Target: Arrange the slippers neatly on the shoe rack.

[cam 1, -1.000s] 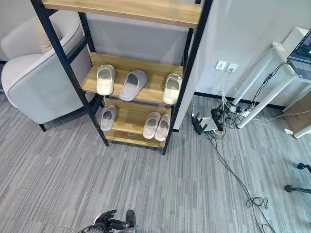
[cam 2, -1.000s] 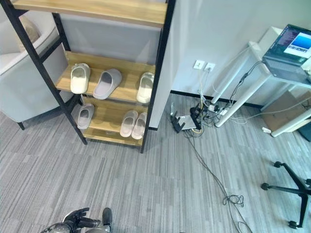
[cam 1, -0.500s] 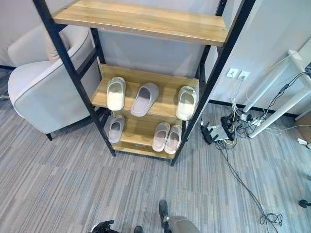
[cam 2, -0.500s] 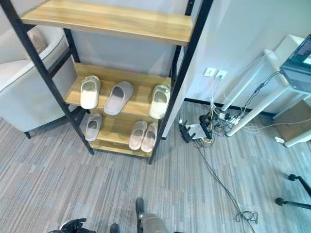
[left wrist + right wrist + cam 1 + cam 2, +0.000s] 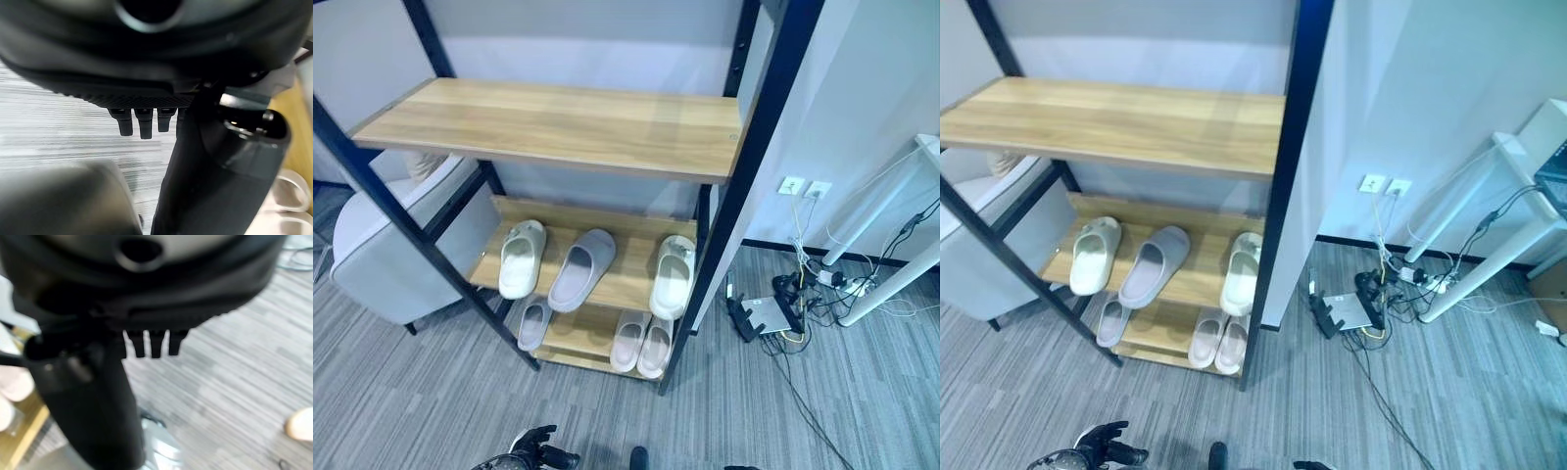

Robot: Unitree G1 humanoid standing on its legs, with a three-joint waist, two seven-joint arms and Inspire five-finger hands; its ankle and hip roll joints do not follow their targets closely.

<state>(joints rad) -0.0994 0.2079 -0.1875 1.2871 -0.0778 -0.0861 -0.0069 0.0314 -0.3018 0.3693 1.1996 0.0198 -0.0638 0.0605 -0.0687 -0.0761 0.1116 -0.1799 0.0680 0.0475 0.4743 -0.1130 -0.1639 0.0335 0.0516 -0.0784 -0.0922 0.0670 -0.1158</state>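
Observation:
The shoe rack [image 5: 607,284] has a black frame and wooden shelves. On its middle shelf lie a cream slipper [image 5: 521,259] at the left, a grey slipper [image 5: 581,269] slanted beside it, and another cream slipper [image 5: 673,276] at the right. The bottom shelf holds a small grey slipper [image 5: 532,325] at the left and a pale pink pair [image 5: 641,344] side by side at the right. My left hand [image 5: 533,452] hangs low over the carpet in front of the rack, open and holding nothing. My right hand [image 5: 146,298] also hangs open over the carpet, far from the slippers.
A wide upper shelf [image 5: 558,122] juts out over the slippers. A pale armchair [image 5: 382,255] stands against the rack's left side. To the right, by the wall, lie a power strip and cables [image 5: 773,313] and white desk legs [image 5: 891,274]. Grey carpet [image 5: 411,411] lies in front.
The camera has moved closer and tilted up, so the rack looms larger with its upper shelf in view. The slippers lie as before. Both hands still hang low.

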